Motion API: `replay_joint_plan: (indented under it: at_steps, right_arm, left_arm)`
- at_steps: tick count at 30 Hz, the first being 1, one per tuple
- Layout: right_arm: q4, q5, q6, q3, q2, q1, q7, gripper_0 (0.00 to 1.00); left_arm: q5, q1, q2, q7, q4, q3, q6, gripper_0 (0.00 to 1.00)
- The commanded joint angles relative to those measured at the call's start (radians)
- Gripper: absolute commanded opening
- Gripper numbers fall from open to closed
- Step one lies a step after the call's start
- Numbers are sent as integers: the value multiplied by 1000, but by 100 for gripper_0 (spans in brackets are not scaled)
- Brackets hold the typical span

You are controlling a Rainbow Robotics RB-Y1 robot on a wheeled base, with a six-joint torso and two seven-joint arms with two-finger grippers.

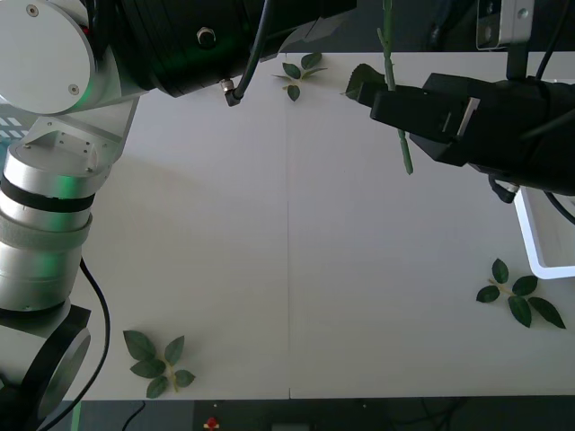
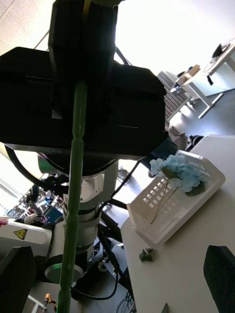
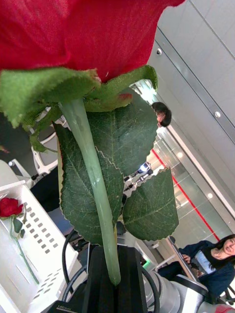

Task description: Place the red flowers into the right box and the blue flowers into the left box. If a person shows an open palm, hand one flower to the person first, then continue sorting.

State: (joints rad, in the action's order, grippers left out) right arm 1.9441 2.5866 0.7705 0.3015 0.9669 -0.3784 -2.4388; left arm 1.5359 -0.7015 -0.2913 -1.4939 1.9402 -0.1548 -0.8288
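A red flower (image 3: 73, 29) stands upright between the two arms, its head and leaves close before the left wrist camera. My left gripper (image 3: 115, 281) is shut on its green stem just below the leaves. The stem (image 2: 73, 205) runs down from the left gripper (image 2: 82, 78) between the open fingers of my right gripper (image 2: 117, 261). In the front view the right gripper (image 1: 388, 99) sits around the stem (image 1: 403, 148) above the table's far right. Two blue flowers lie in the left box (image 2: 166, 215). Another red flower (image 3: 10, 208) lies in the right box (image 3: 46, 244), whose corner (image 1: 537, 256) shows.
Loose green leaf sprigs lie on the white table at the near left (image 1: 160, 364), the near right (image 1: 519, 296) and the far middle (image 1: 301, 72). A small leaf scrap (image 2: 146, 254) lies beside the left box. My left arm (image 1: 63, 135) fills the left side.
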Motion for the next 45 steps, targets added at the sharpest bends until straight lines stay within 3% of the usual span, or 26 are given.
replay_joint_plan:
  at_steps: [1,2,3,4,6,35,36,37,38,45]
  right_arm:
    - [10,15,-17,24,-25,-54,32,100]
    - [9,15,-19,25,-27,-54,32,100]
    - [10,15,-17,27,-28,-57,33,77]
    - [10,15,-19,27,-30,-57,33,46]
    - [12,18,-20,27,-28,-57,33,0]
    - [18,44,-26,27,-30,-60,33,0]
    - [16,46,-26,27,-30,-59,33,0]
    - [18,46,-25,27,-30,-60,33,0]
    - [18,46,-26,27,-28,-60,33,0]
    - [16,49,-26,25,-30,-60,33,0]
  left_arm:
    - [13,-49,21,24,13,-9,13,0]
    - [13,-49,21,24,13,-9,13,0]
    - [13,-49,21,24,13,-9,13,0]
    - [13,-49,21,24,13,-9,13,0]
    - [13,-49,21,24,13,-9,13,0]
    - [13,-49,21,24,13,-9,13,1]
    - [13,-49,21,24,13,-9,13,36]
    - [13,-49,21,24,13,-9,13,93]
    - [13,-49,21,24,13,-9,13,100]
    - [13,-49,21,24,13,-9,13,100]
